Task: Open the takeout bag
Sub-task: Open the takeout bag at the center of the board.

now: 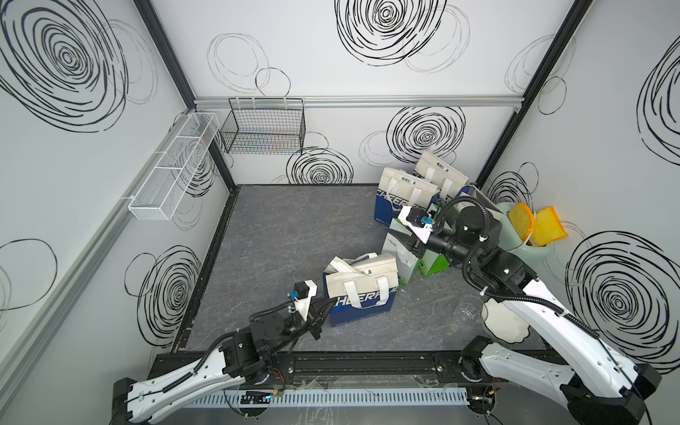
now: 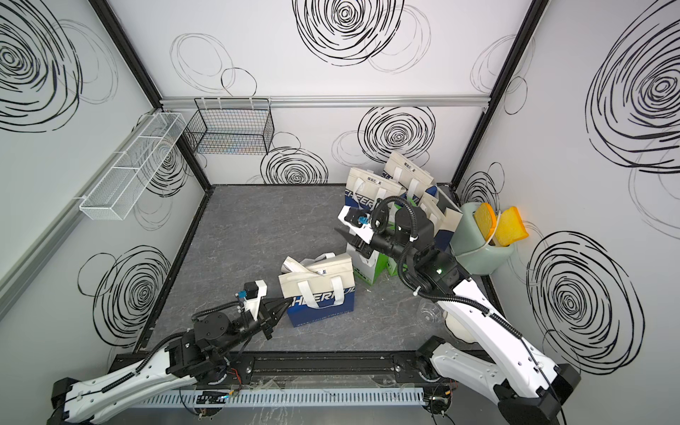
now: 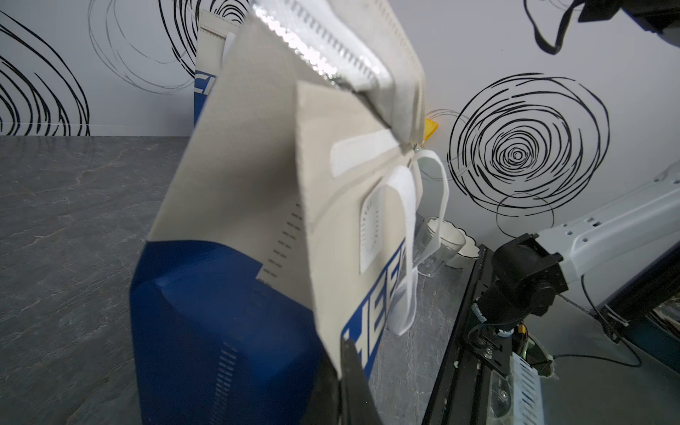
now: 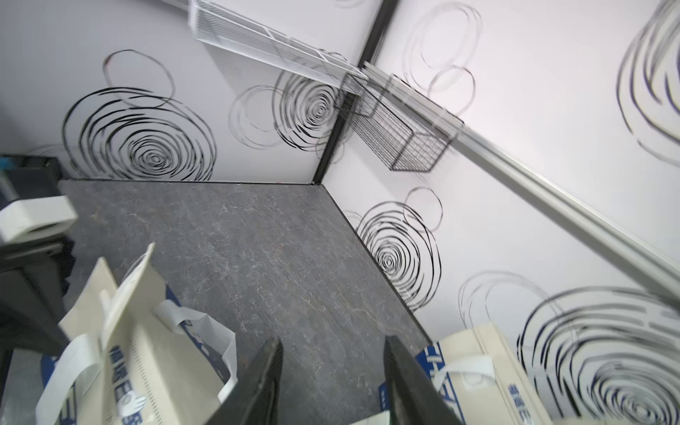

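Note:
The takeout bag (image 1: 368, 279) (image 2: 320, 279) stands mid-table, blue below and beige above, with white handles. Its top flap (image 1: 344, 265) is lifted, and silver lining (image 3: 320, 48) shows at the mouth. My left gripper (image 1: 328, 306) (image 2: 284, 304) (image 3: 344, 347) is shut on the beige edge of the bag's near left corner. My right gripper (image 2: 349, 239) (image 4: 333, 340) hangs open above the table, behind and to the right of the bag, with nothing between its fingers. The right wrist view shows the bag (image 4: 158, 368) off to one side of the fingers.
Several similar blue-beige bags (image 1: 404, 191) and green-white bags (image 1: 401, 257) crowd the back right. A mint bucket (image 1: 530, 246) with yellow sponges stands at the right wall. A glass (image 1: 467, 312) and white bowl (image 1: 504, 325) sit front right. Wire baskets (image 1: 263, 128) hang on the walls.

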Controlling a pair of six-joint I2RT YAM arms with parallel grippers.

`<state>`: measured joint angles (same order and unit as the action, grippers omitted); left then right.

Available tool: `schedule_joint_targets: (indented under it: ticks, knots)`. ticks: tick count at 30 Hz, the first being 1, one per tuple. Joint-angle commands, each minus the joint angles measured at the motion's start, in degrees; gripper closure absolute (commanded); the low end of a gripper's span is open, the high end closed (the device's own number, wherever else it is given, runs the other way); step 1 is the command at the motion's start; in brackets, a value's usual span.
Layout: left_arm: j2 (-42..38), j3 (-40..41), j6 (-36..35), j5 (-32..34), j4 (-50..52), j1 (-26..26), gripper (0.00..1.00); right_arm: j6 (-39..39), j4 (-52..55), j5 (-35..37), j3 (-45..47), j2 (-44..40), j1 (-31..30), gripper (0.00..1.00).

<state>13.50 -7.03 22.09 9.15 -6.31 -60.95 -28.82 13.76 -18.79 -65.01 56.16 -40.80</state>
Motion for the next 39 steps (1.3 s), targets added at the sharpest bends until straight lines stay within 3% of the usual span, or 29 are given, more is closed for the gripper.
schedule_joint_targets:
  ticks: [1,8,18,22,28,39]
  knots:
    - [-0.39,-0.38,0.41,1.12,2.01,0.17,1.00,-13.33,7.58,-4.33,0.42,-1.05,-5.01,0.40]
    - [-0.54,-0.07,0.38,0.87,1.45,0.24,1.00,-21.30,9.35,6.50,7.49,-0.73,-14.39,0.40]
    - [-0.40,0.26,0.38,0.78,0.98,0.22,1.00,-20.27,-0.55,13.85,12.93,1.80,-18.71,0.42]
    - [-0.49,0.26,0.41,0.70,1.03,0.22,1.00,-20.05,-5.01,17.51,13.90,2.44,-19.39,0.56]
    - [-0.23,0.38,0.50,0.42,0.75,0.23,1.00,-20.49,-6.15,18.64,14.88,2.77,-19.76,0.59]
    - [-0.40,0.42,0.50,0.26,0.87,0.22,1.00,-19.18,-7.85,22.48,14.94,5.15,-21.42,0.86]
